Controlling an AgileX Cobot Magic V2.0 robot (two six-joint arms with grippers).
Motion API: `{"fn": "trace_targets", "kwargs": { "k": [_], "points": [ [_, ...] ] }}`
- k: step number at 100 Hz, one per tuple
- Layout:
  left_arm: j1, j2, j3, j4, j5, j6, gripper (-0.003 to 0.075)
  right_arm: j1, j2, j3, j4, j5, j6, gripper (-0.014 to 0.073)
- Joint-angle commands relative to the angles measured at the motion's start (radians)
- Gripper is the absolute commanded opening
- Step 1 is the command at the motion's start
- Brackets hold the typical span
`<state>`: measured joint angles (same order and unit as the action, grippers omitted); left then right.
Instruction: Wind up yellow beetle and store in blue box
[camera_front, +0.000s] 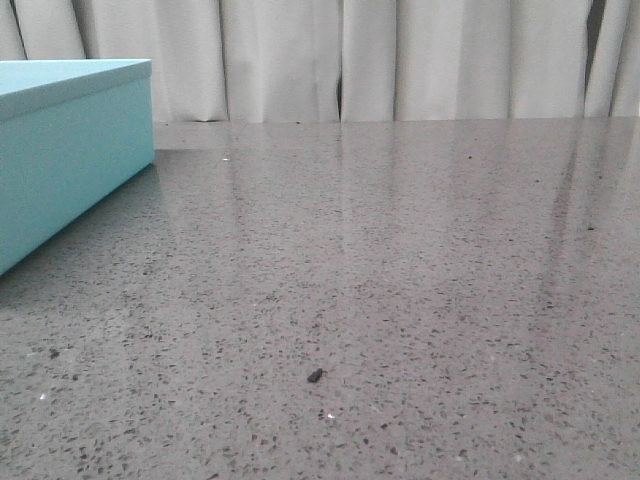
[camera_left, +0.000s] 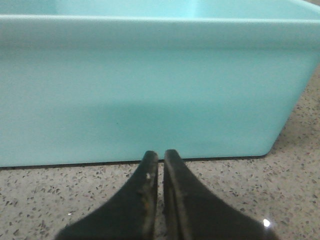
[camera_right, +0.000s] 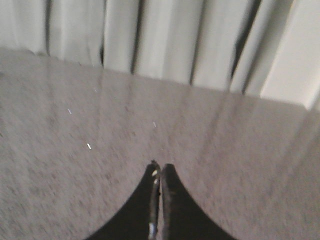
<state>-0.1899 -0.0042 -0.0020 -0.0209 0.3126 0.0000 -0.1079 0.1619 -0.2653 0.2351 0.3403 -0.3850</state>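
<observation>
The left gripper (camera_left: 161, 156) sits low over the speckled table (camera_front: 400, 300), fingers pressed together on nothing, with the blue box (camera_left: 150, 100) standing just ahead of its tips, open side up. The right gripper (camera_right: 160, 170) is likewise closed and empty, bare table and pale curtain (camera_right: 175, 40) ahead of it. I can't locate the yellow beetle; the box's floor is hidden, so the beetle may already be stored inside, or may lie elsewhere awaiting winding.

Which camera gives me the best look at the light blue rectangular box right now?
The left wrist view: the light blue rectangular box spans the frame, showing its side wall, rim and a strip of interior, just beyond the left gripper. The front view catches one corner at the table's left edge. The right wrist view offers speckled table and curtain.
</observation>
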Motion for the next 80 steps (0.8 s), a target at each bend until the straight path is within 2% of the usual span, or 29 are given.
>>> {"fn": "trace_targets", "kwargs": {
  "k": [1, 35, 80],
  "points": [
    [0.003, -0.029, 0.043, -0.01, -0.068, -0.011, -0.0019, -0.045, 0.008, 0.054, -0.016, -0.091, -0.01, -0.0049],
    [0.003, -0.029, 0.043, -0.01, -0.068, -0.011, -0.0019, -0.061, -0.191, 0.296, -0.059, -0.091, -0.01, -0.0049],
    [0.003, -0.029, 0.043, -0.01, -0.067, -0.011, -0.0019, -0.061, -0.19, 0.299, -0.089, -0.091, -0.01, -0.0049]
  ]
}}
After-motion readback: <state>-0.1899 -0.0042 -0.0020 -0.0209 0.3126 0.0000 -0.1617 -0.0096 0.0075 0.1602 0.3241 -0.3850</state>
